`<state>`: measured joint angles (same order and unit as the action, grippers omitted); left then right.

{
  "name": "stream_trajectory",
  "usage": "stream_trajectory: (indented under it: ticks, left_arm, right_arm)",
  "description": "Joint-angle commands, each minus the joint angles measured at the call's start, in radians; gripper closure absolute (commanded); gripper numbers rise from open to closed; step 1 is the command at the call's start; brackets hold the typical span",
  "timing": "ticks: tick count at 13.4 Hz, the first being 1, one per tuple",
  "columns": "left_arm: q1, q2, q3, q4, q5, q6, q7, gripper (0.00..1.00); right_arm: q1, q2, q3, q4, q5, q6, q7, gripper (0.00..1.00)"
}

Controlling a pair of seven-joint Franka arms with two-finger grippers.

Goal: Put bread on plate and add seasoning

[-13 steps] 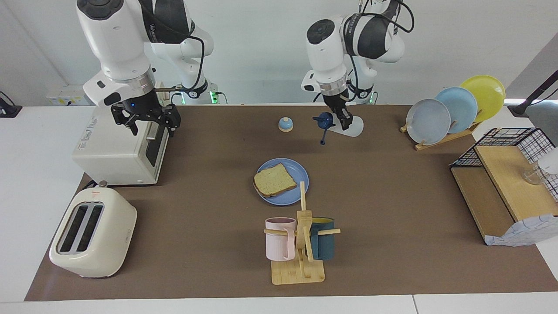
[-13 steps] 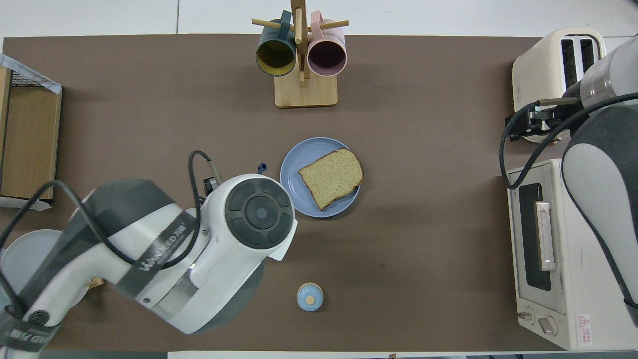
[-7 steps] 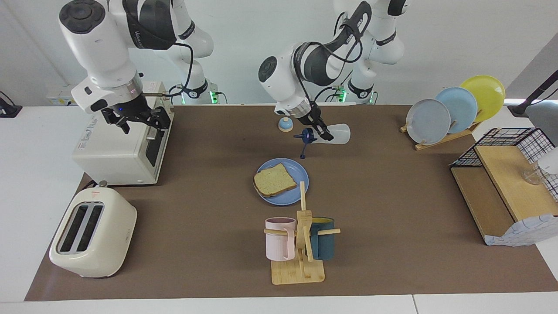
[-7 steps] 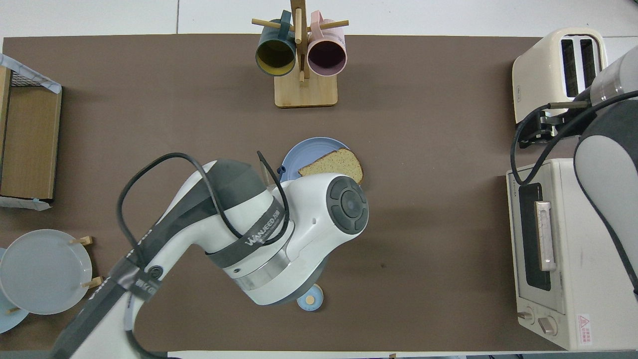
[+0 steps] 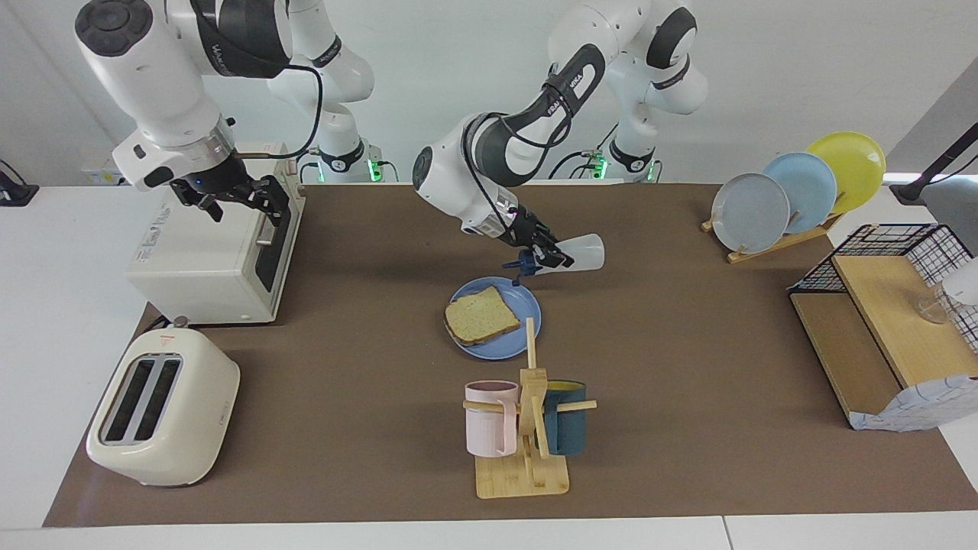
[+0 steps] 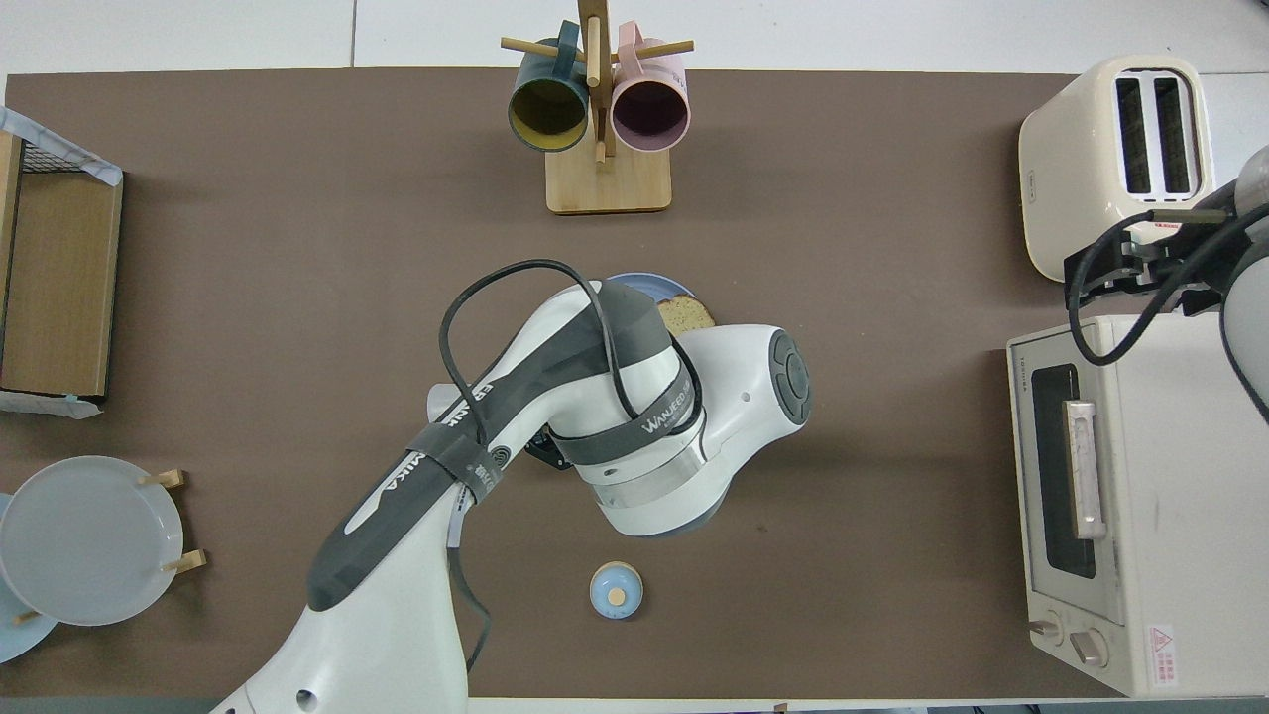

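The left end effector (image 5: 544, 256) is clamped on the seasoning (image 5: 577, 251), holding it up in the air beside the plate, on the left arm's side. The bottle is tipped almost onto its side: long axis close to level, dark blue cap (image 5: 526, 264) slanting down toward the plate, whitish see-through base aimed toward the left arm's end of the bench (image 5: 688, 344). The cap's flip lid looks like it's hanging open, though it's hard to be sure. The bread (image 5: 481, 315), a light-brown square slice with darker crust, lies flat on the blue plate, mid-bench (from overhead the left arm hides nearly all of it, just a corner of bread (image 6: 686, 313) shows). The right end effector (image 5: 233, 196) waits with fingers spread wide, holding nothing, over the toaster oven (image 5: 206, 260).
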<state>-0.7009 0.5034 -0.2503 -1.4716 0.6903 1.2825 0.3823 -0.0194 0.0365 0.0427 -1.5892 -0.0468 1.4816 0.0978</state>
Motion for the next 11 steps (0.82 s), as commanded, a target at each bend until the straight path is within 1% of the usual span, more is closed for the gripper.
stream_trajectory:
  ticks: [1, 2, 3, 4, 5, 6, 7, 8, 9, 10, 11]
  left_arm:
    - [-0.063, 0.180, 0.022, 0.185, 0.093, -0.134, 0.001, 1.00]
    - [-0.077, 0.254, 0.022, 0.285, 0.132, -0.206, 0.001, 1.00]
    - [-0.097, 0.288, 0.025, 0.310, 0.185, -0.236, 0.003, 1.00]
    - [-0.136, 0.312, 0.035, 0.306, 0.272, -0.264, 0.006, 1.00]
    - [-0.149, 0.338, 0.039, 0.294, 0.340, -0.273, 0.007, 1.00]
    - [-0.150, 0.342, 0.037, 0.278, 0.388, -0.269, 0.009, 1.00]
    - [-0.152, 0.342, 0.039, 0.277, 0.411, -0.258, 0.013, 1.00]
    - [-0.158, 0.342, 0.037, 0.272, 0.440, -0.243, 0.015, 1.00]
    - [-0.166, 0.339, 0.037, 0.264, 0.455, -0.230, 0.015, 1.00]
    - [-0.181, 0.336, 0.037, 0.255, 0.471, -0.221, 0.018, 1.00]
    - [-0.190, 0.330, 0.037, 0.220, 0.504, -0.197, 0.021, 1.00]
  right_arm:
    - [-0.031, -0.033, 0.014, -0.044, 0.019, 0.016, -0.039, 0.00]
    - [-0.031, -0.035, 0.014, -0.046, 0.019, 0.008, -0.030, 0.00]
    - [-0.031, -0.037, 0.016, -0.048, 0.019, 0.006, -0.029, 0.00]
    - [-0.031, -0.037, 0.016, -0.048, 0.019, 0.006, -0.029, 0.00]
    - [-0.031, -0.037, 0.016, -0.049, 0.019, 0.006, -0.030, 0.00]
    - [-0.031, -0.033, 0.016, -0.049, 0.018, 0.022, -0.033, 0.00]
    - [-0.028, -0.030, 0.017, -0.048, 0.016, 0.054, -0.032, 0.00]
    - [-0.030, -0.035, 0.016, -0.051, 0.018, 0.042, -0.027, 0.00]
    - [-0.031, -0.050, 0.014, -0.069, 0.018, 0.002, -0.021, 0.00]
    - [-0.033, -0.053, 0.011, -0.072, 0.018, 0.000, -0.017, 0.00]
    - [-0.034, -0.050, 0.009, -0.072, 0.018, 0.008, -0.021, 0.00]
